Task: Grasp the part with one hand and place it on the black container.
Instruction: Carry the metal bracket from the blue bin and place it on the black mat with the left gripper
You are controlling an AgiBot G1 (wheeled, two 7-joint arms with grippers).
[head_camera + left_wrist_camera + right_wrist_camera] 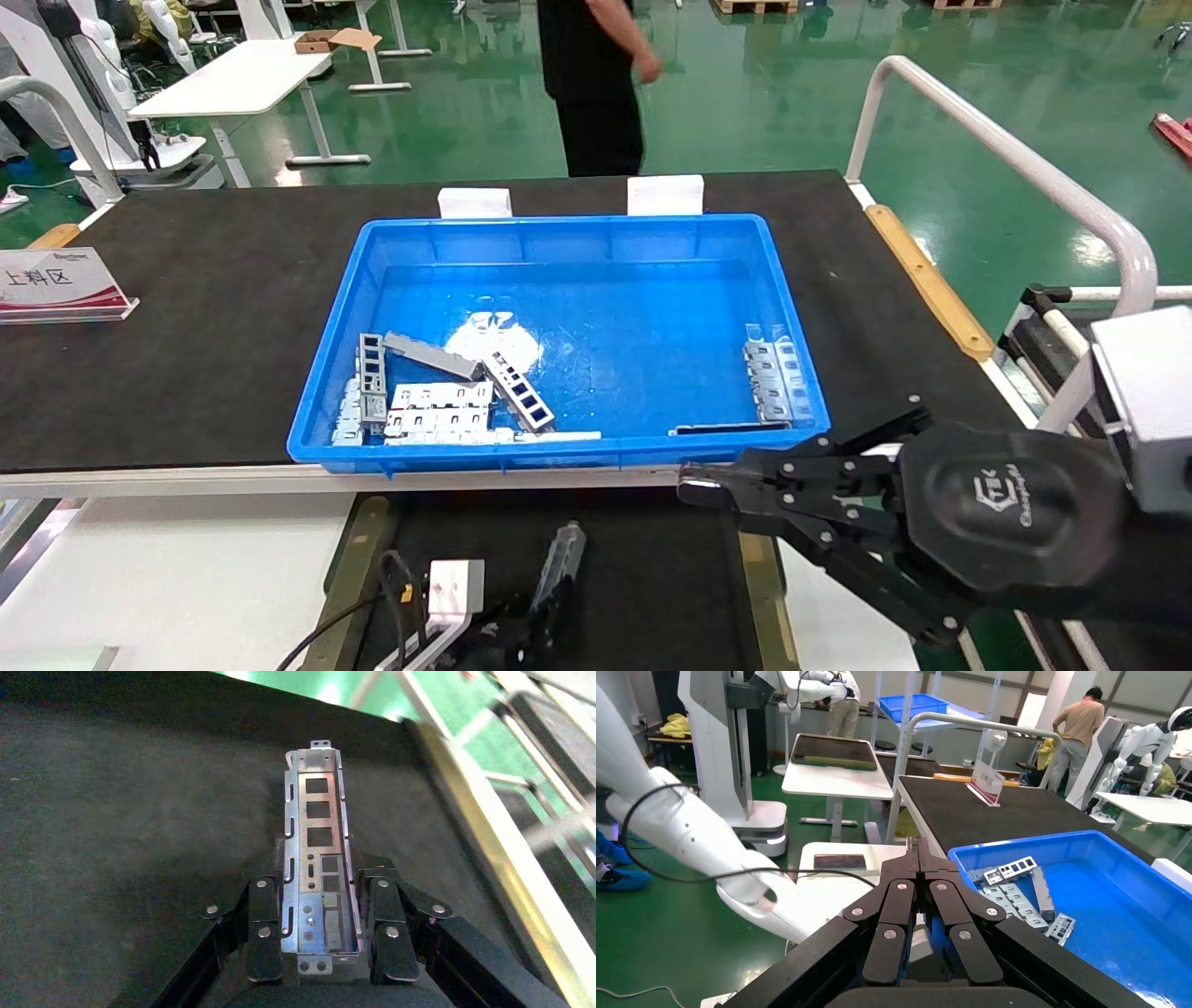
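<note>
Metal walls of the part (320, 855) sit clamped between the left gripper (323, 932) fingers, the strip pointing straight out over the black container (126, 832) so it can be lowered flat onto that matte surface, inside the tan edge strip (492, 846). Off to the side, the right gripper (708, 486) hangs by the near rim of the blue bin (559, 454), pinched together on nothing and clear of the working arm. Several similar pieces (438, 410) lie in that bin.

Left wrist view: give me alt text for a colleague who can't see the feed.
The left gripper is shut on the part, a slim silver-grey metal channel with rectangular cutouts, held lengthwise between its fingers just above the black container. A tan strip edges the container on one side.
</note>
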